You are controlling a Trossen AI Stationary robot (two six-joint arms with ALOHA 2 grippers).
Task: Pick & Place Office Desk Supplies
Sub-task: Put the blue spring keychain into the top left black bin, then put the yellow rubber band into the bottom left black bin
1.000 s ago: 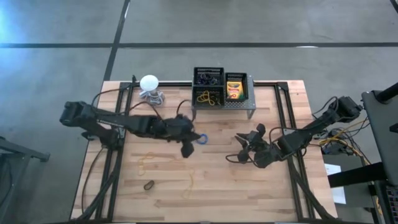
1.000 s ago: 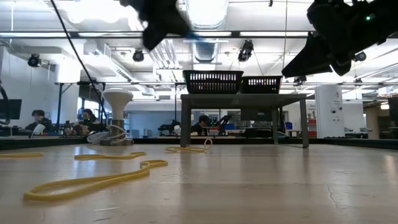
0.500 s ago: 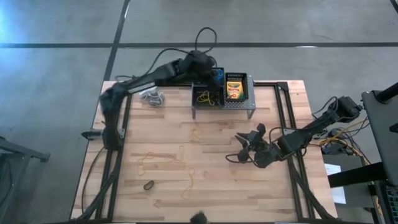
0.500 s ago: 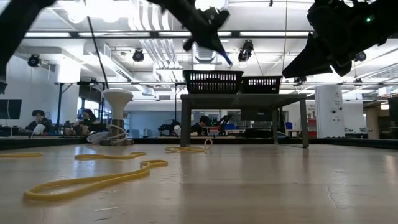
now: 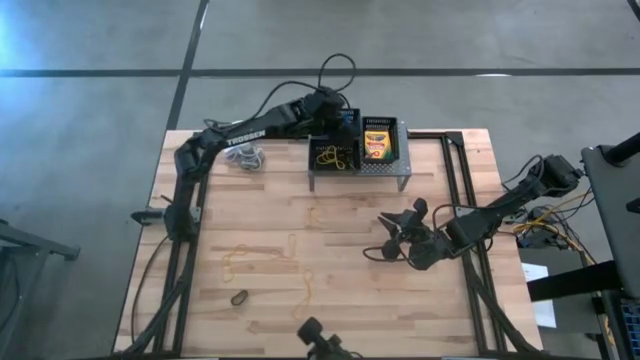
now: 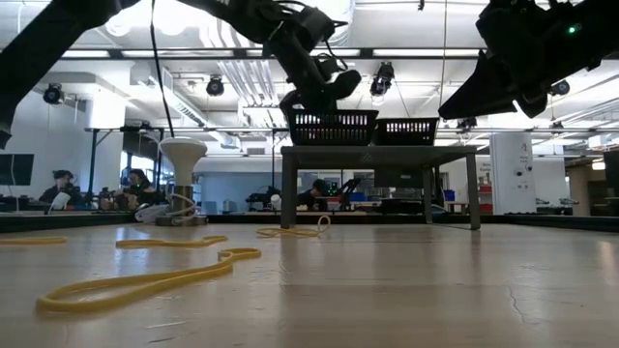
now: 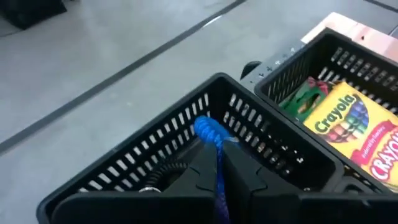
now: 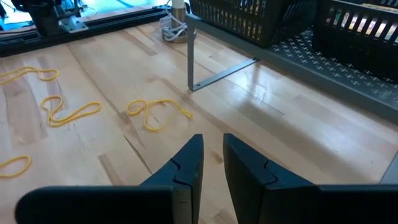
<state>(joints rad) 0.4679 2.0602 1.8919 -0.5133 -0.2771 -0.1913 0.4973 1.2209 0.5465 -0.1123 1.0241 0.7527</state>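
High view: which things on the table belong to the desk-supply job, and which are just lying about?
Job:
- blue rubber band in left claw
- yellow rubber bands
- black wire-mesh bins
- yellow-and-green crayon box

Lying about:
- grey perforated metal stand
- coiled white cord

The desk (image 5: 330,250) is pale wood planking with visible grain and a faint sheen. The 3 bins (image 7: 186,140) look like matt black mesh. The crayon box (image 7: 357,134) is glossy printed card. The stand (image 8: 292,46) is grey perforated metal. The rubber bands (image 8: 158,112) look smooth and yellow.
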